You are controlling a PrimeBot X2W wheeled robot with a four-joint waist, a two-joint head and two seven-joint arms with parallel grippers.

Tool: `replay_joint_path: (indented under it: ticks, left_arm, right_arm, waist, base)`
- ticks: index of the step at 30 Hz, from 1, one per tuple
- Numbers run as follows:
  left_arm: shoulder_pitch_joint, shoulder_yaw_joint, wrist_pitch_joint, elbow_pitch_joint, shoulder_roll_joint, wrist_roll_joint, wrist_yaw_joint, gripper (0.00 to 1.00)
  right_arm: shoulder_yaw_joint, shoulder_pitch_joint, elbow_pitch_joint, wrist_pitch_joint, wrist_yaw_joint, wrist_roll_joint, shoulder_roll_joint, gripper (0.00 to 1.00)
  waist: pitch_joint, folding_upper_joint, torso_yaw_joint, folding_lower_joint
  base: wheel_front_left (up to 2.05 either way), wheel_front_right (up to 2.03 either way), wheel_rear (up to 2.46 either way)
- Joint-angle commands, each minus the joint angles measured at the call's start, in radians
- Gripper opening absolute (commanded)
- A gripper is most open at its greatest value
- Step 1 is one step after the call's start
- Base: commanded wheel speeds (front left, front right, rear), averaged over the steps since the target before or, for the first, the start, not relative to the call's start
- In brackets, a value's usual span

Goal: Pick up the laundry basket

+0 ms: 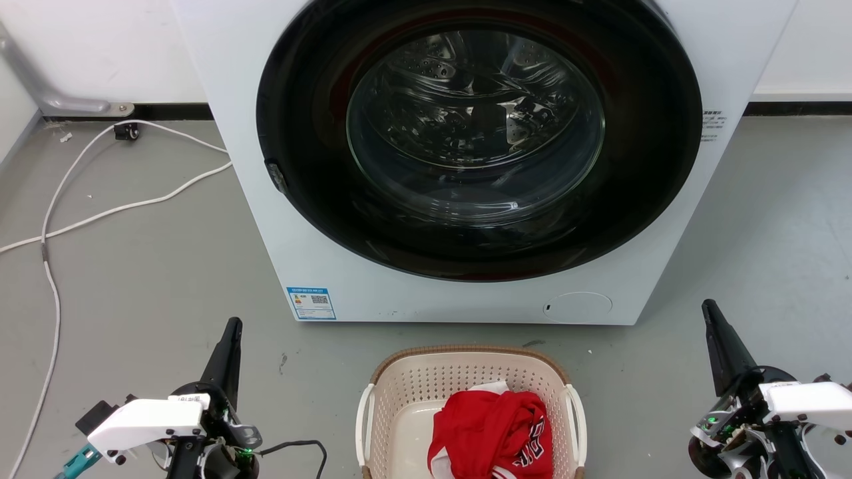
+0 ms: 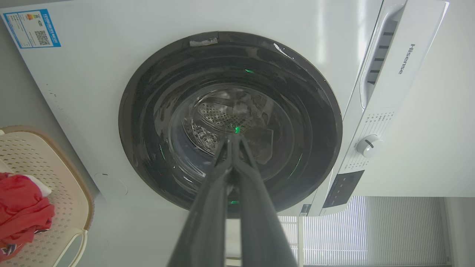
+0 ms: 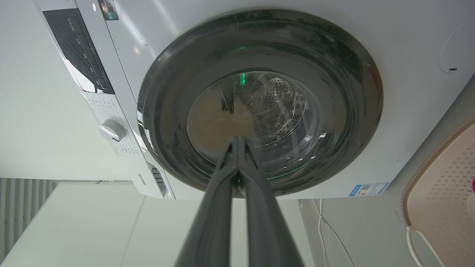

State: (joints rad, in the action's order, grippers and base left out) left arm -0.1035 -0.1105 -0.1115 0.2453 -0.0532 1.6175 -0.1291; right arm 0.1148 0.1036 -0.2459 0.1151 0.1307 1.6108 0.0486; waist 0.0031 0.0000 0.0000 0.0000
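The laundry basket (image 1: 406, 386) is cream with perforated walls, a brown woven-look rim and white side handles. It sits on the floor at the bottom centre of the head view, just in front of the washer, with a red garment (image 1: 492, 432) inside. My left gripper (image 1: 233, 326) is shut and empty, well to the basket's left. To its right, my right gripper (image 1: 707, 307) is also shut and empty. Each points toward the washer. The basket (image 2: 70, 178) shows at the left edge of the left wrist view and the basket (image 3: 438, 193) at the right edge of the right wrist view.
A white front-loading washing machine (image 1: 266, 219) with a closed round dark door (image 1: 479, 140) stands right behind the basket. White cables (image 1: 80, 213) run over the grey floor at the left, toward the wall. A black cable (image 1: 299, 446) lies beside my left arm.
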Motion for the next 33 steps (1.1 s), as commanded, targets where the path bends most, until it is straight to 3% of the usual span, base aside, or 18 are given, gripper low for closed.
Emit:
replay_joint_path:
  ticks: [1,21,22,33]
  left_arm:
    - [-0.011,-0.003,-0.003,0.002,0.000,-0.004,-0.004,0.00]
    - [-0.011,-0.004,-0.004,0.001,0.001,-0.004,-0.004,0.00]
    - [-0.011,-0.005,-0.004,0.001,0.001,-0.004,-0.004,1.00]
    - [0.041,0.015,0.035,0.004,0.006,-0.025,0.001,1.00]
  right_arm:
    - [-0.001,0.012,0.000,0.002,0.000,0.004,0.003,0.00]
    - [-0.002,0.012,0.000,0.001,0.000,0.004,0.003,0.00]
    - [-0.001,0.012,0.000,0.001,0.000,0.004,0.003,1.00]
    - [-0.022,-0.040,-0.004,-0.035,0.000,-0.018,-0.003,1.00]
  waist:
    - [0.000,0.0000,0.000,0.0000]
    - [0.000,0.0000,0.000,0.0000]
    - [0.000,0.0000,0.000,0.0000]
    - [0.000,0.0000,0.000,0.0000]
  base:
    - [0.00,0.00,0.00]
    - [0.00,0.00,0.00]
    - [0.00,0.00,0.00]
    - [0.00,0.00,0.00]
